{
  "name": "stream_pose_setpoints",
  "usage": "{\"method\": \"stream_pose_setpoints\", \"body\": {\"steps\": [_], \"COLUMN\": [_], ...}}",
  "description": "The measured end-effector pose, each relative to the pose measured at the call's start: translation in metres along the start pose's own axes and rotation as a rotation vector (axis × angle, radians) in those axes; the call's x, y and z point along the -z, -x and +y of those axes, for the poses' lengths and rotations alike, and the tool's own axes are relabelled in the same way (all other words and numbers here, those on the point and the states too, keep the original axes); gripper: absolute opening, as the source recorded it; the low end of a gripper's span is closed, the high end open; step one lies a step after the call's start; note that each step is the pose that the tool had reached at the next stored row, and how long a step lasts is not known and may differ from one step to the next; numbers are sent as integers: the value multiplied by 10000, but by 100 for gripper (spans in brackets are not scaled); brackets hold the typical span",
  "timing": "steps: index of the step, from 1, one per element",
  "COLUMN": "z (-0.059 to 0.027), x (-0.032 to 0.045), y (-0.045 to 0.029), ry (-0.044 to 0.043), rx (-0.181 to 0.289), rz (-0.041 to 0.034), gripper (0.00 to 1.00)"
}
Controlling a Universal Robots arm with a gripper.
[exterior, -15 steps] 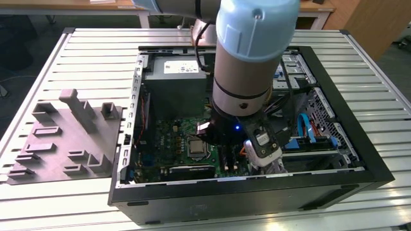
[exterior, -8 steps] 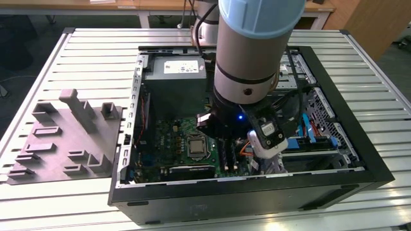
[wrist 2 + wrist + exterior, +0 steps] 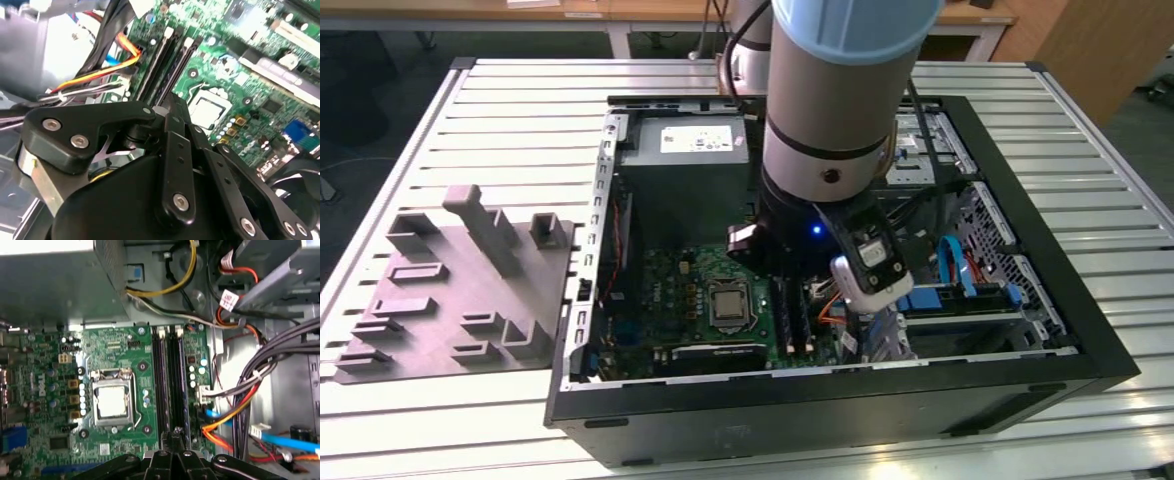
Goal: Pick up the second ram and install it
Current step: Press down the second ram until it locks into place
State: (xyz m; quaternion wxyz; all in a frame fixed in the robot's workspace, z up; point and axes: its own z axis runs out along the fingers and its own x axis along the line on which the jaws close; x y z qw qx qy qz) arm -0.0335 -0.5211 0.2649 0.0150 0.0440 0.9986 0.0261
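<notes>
My gripper (image 3: 783, 280) reaches down into the open computer case (image 3: 854, 395), above the green motherboard (image 3: 50, 390). Both wrist views show the black fingers brought together, gripper (image 3: 172, 102) and gripper (image 3: 176, 437), shut over one end of the two long black memory slots (image 3: 168, 385). The slots (image 3: 165, 65) run side by side next to the processor socket (image 3: 111, 402), with white latches at their far ends. No board shows between the fingers. I cannot tell the second ram apart from the dark slots.
A bundle of orange, yellow, black and blue cables (image 3: 240, 420) lies close beside the slots. The grey power supply (image 3: 687, 150) fills the case's far left corner. A grey moulded parts fixture (image 3: 454, 290) sits on the slatted table at the exterior view's left.
</notes>
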Motion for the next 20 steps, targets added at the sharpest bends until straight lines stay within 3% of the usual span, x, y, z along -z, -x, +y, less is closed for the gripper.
{"method": "stream_pose_setpoints", "body": {"steps": [6, 10, 13, 20], "z": [149, 167, 175, 182], "x": [-12, 1, 67, 84], "y": [-14, -14, -13, -13], "ry": [0, -4, -1, -1], "rx": [0, 1, 0, 0], "rz": [0, 1, 0, 0], "gripper": [10, 10, 10, 10]}}
